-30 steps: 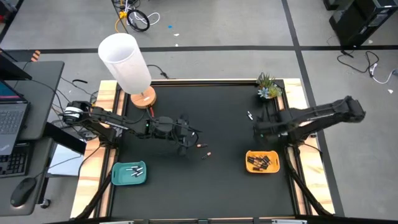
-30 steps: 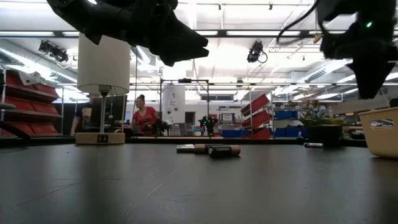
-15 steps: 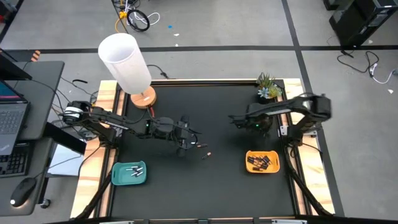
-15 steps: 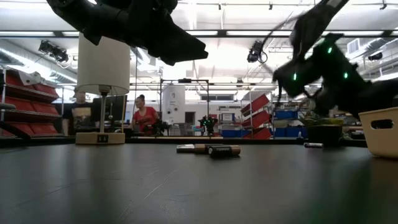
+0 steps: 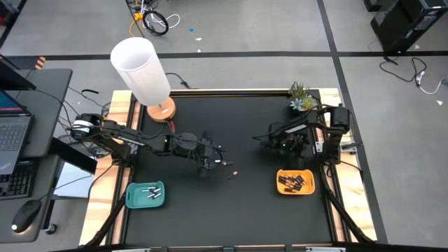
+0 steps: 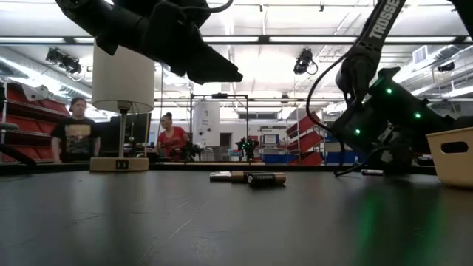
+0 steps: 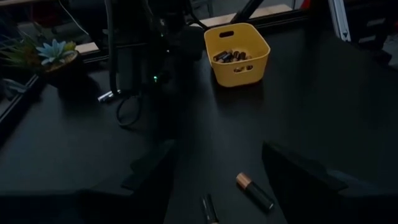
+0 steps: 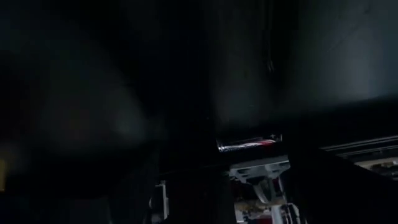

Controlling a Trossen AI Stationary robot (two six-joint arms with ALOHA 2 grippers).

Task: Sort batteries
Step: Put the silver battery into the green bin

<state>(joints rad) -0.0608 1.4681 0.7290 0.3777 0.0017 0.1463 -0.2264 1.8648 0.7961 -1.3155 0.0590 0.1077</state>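
Two loose batteries (image 5: 229,168) lie on the black table near its middle. One is dark with a copper end (image 7: 254,191); beside it lies a thin one (image 7: 209,210). My left gripper (image 5: 213,159) hovers open just left of them, its fingers (image 7: 155,174) above the table. A pale battery (image 7: 106,96) lies by the plant pot. My right gripper (image 5: 264,140) hangs low beside it, tipped downward, its fingers apart in the right wrist view and nothing between them. The yellow tray (image 5: 295,182) holds dark batteries, and the teal tray (image 5: 145,194) holds pale ones.
A lamp (image 5: 143,73) stands at the far left corner and a small potted plant (image 5: 301,98) at the far right. The right arm's cable loops over the table near the pot (image 7: 127,115). Beyond the table, people (image 6: 171,137) stand in the room.
My right arm has moved. Its gripper has sunk close to the table beside the plant and tipped downward. My left gripper stays over the loose batteries, which have not moved.
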